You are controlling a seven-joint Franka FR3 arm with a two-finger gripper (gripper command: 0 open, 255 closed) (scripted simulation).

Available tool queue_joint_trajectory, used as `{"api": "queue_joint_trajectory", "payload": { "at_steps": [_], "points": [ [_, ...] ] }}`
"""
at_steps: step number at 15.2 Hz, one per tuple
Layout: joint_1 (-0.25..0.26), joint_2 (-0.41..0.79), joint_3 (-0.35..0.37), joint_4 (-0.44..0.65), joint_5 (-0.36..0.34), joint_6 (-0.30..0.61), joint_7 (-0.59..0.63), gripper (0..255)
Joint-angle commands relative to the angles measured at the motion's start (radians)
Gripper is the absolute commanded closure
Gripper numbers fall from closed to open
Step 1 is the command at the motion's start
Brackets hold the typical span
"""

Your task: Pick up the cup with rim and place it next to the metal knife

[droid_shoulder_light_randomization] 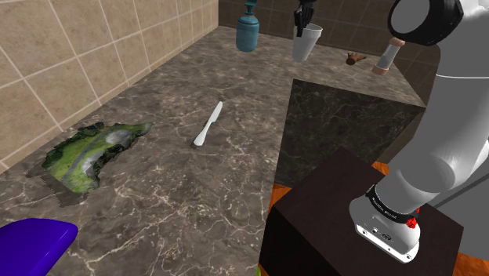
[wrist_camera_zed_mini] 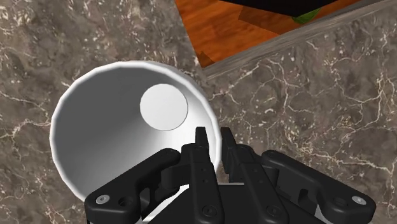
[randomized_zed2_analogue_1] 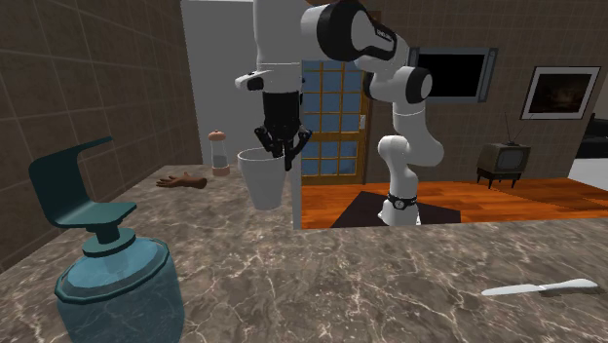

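A plain white cup (droid_shoulder_light_randomization: 307, 43) with a flared rim hangs a little above the dark marble counter, near its far end. My black gripper (droid_shoulder_light_randomization: 302, 23) is shut on the cup's rim, one finger inside the wall and one outside. From the second exterior view the cup (randomized_zed2_analogue_1: 261, 180) hangs upright below the gripper (randomized_zed2_analogue_1: 281, 156). Looking down the hand, I see the cup's open mouth and flat bottom (wrist_camera_zed_mini: 127, 121) beside the closed gripper (wrist_camera_zed_mini: 213, 143). The pale knife (droid_shoulder_light_randomization: 208, 125) lies flat on the counter's middle, well apart from the cup, and the knife (randomized_zed2_analogue_1: 541, 288) shows at the second exterior view's lower right.
A teal soap dispenser (droid_shoulder_light_randomization: 248, 31) stands near the cup. A green crumpled thing (droid_shoulder_light_randomization: 90, 153) and a purple object (droid_shoulder_light_randomization: 31, 243) lie toward the shoulder view's left. A brown hand-like item (randomized_zed2_analogue_1: 183, 180) and a shaker (randomized_zed2_analogue_1: 219, 153) sit by the far wall. The counter edge (wrist_camera_zed_mini: 267, 54) runs close by.
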Motion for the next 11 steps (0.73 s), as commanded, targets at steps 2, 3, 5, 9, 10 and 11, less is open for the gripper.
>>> {"api": "queue_joint_trajectory", "payload": {
  "at_steps": [2,3,5,9,10,11],
  "points": [
    [0.040,-0.075,0.011,-0.086,-0.011,0.010,0.046,255],
    [0.055,-0.103,0.017,-0.121,-0.016,0.016,0.065,255],
    [0.084,-0.156,0.030,-0.181,-0.023,0.022,0.104,255],
    [0.139,-0.244,0.060,-0.275,-0.033,0.024,0.187,255],
    [0.152,-0.264,0.069,-0.293,-0.034,0.023,0.208,255],
    [0.165,-0.282,0.077,-0.310,-0.035,0.021,0.229,255]
  ]
}}
